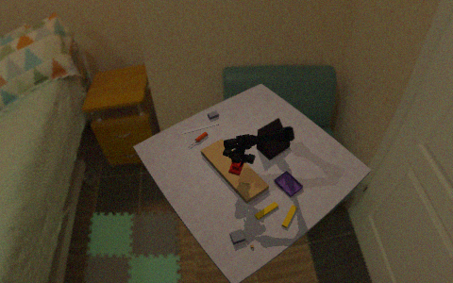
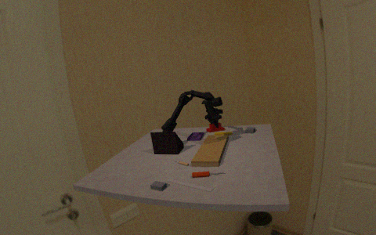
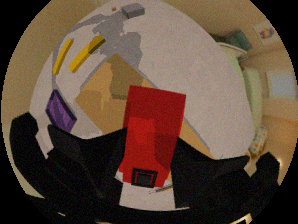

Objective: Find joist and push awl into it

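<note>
My gripper (image 1: 240, 161) (image 2: 215, 124) (image 3: 151, 132) is shut on the red stud finder (image 1: 235, 168) (image 2: 215, 128) (image 3: 155, 107). It holds the stud finder over the wooden floor panel (image 1: 214, 153) (image 2: 207, 152) (image 3: 92, 109), apparently raised above its surface. The arm's shadow falls on part of the panel. The purple tray (image 1: 288, 184) (image 2: 196, 136) (image 3: 61, 112) is empty and lies beside the panel. An orange-handled tool (image 1: 201, 137) (image 2: 200, 174) with a thin shaft, apparently the awl, lies on the table past the panel's end. No hole is visible in the panel.
A dark box (image 1: 268, 145) (image 2: 166, 144) stands beside the arm's base. Yellow bars (image 1: 267, 210) (image 1: 289, 216) (image 3: 62, 56) lie near the tray. Grey blocks (image 1: 213, 115) (image 1: 237, 237) (image 2: 158, 186) (image 3: 133, 10) lie at opposite ends. A small tan-handled item (image 2: 183, 164) lies near the panel.
</note>
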Tool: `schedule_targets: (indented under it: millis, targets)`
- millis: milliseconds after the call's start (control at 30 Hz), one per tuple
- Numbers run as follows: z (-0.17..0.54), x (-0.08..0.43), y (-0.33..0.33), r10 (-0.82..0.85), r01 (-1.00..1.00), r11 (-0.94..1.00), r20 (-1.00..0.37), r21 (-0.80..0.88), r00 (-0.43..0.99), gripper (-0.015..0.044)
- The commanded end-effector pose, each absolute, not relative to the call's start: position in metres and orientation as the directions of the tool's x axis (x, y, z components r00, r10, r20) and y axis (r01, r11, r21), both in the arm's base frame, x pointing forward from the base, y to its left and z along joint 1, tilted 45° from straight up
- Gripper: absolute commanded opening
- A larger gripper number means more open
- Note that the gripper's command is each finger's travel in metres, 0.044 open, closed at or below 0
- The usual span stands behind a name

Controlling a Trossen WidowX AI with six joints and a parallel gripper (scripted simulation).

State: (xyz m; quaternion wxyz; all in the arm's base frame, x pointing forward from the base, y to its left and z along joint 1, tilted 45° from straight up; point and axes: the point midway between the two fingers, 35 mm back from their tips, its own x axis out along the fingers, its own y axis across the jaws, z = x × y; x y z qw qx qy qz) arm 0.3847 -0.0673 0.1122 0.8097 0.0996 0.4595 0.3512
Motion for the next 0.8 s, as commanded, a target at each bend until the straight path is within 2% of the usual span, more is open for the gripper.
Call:
schedule_targets:
  millis: [0,767]
  targets:
    - [0.133,0.380,-0.047,0.668,-0.540,0.715,-0.663,0.445,0.339,0.0000]
    - [0.210,0.318,0.070,0.748,-0.813,0.521,-0.598,0.261,0.287,0.0000]
